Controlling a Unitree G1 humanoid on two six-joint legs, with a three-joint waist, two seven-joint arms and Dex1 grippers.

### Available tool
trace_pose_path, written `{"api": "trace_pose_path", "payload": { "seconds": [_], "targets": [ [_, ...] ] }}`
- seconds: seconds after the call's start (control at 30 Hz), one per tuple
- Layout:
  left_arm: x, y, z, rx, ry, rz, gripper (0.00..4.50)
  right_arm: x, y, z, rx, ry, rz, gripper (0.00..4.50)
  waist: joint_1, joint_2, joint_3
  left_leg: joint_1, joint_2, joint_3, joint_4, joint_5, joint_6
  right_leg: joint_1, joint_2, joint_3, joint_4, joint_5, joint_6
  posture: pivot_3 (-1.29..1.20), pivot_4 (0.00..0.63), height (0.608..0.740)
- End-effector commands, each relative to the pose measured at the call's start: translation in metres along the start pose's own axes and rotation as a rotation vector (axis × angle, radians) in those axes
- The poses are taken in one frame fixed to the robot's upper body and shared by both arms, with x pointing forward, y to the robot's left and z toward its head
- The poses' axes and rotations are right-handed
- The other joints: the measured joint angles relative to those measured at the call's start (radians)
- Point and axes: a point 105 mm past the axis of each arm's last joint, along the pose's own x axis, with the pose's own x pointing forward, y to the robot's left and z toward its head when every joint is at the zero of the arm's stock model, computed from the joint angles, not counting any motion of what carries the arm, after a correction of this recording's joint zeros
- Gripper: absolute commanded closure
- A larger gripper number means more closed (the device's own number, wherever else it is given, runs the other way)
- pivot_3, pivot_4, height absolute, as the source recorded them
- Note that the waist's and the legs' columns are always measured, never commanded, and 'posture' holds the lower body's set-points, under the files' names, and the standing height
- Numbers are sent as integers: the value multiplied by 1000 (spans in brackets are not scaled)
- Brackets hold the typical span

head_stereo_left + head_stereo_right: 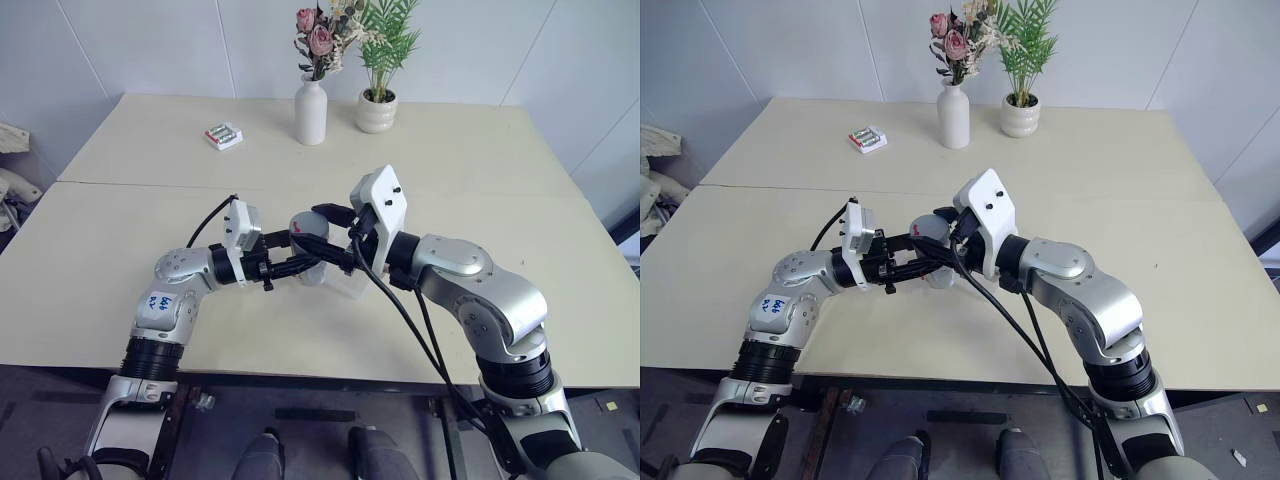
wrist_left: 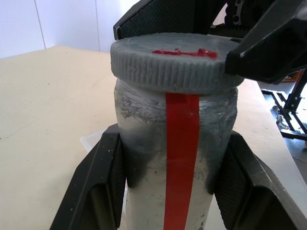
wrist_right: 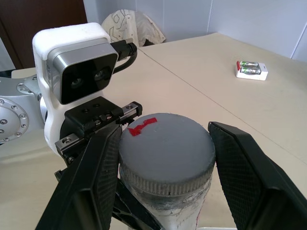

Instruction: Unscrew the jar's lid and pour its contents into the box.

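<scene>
Two grippers on my small clear-grey plastic jar (image 2: 180,158): left gripper (image 2: 175,177) clamps its body, right gripper (image 3: 165,158) closed around the still-seated round grey ribbed lid (image 3: 165,151); unscrewing and pouring remain

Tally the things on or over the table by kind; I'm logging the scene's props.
Jar: 1
Lid: 1
Clear box: 1
White flower vase: 1
Potted plant: 1
Small white pack: 1
Total: 6
</scene>
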Motion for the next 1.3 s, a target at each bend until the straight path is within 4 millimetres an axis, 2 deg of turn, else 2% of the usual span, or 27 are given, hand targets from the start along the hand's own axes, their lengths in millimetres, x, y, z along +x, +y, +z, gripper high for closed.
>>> {"api": "trace_pose_path", "payload": {
  "seconds": [0.03, 0.13, 0.37, 0.5, 0.8, 1.1, 1.3],
  "targets": [
    [3, -2, 10, 45, -26, -13, 2464, 0, 9, 12, -1, -60, 38, 1976, 0, 0, 0, 0, 0, 0, 0, 0, 0, 0, 0, 0, 0, 0, 0, 0, 150, 740],
    [3, -3, 10, 42, -24, -25, 2464, 0, 11, 13, 1, -67, 70, 1976, 0, 0, 0, 0, 0, 0, 0, 0, 0, 0, 0, 0, 0, 0, 0, 0, 150, 740],
    [4, -8, 11, 47, -22, -109, 2464, -17, 36, 22, -5, -91, 426, 1976, 1, 0, 0, 0, 0, 0, 0, 0, 0, 0, 0, 0, 0, 0, 0, 0, 150, 740],
    [6, -14, 11, 58, -16, -183, 2464, -25, 44, 18, -33, -38, 605, 1976, -1, 0, 0, 0, 0, 0, 0, 0, 0, 0, 0, 0, 0, 0, 0, 0, 150, 740],
    [5, -24, 15, 74, 28, -339, 2464, -31, 31, 19, -64, -24, 755, 1976, -1, 0, 0, 0, 0, 1, 0, 0, 0, 0, 0, 0, 0, 0, 0, 0, 150, 740],
    [0, -21, 20, 81, 20, -334, 2464, -28, 17, 16, -91, -27, 737, 1976, -1, 0, 0, 0, 0, 1, 0, 0, 0, -1, 0, 0, 0, 0, 1, 0, 150, 740],
    [-3, -23, 20, 73, 15, -318, 2464, -28, 13, 15, -77, -30, 701, 30, -1, 0, 0, 0, 0, 1, 0, 0, 0, -1, 0, 0, 0, 0, 1, 0, 150, 740]
  ]
}}
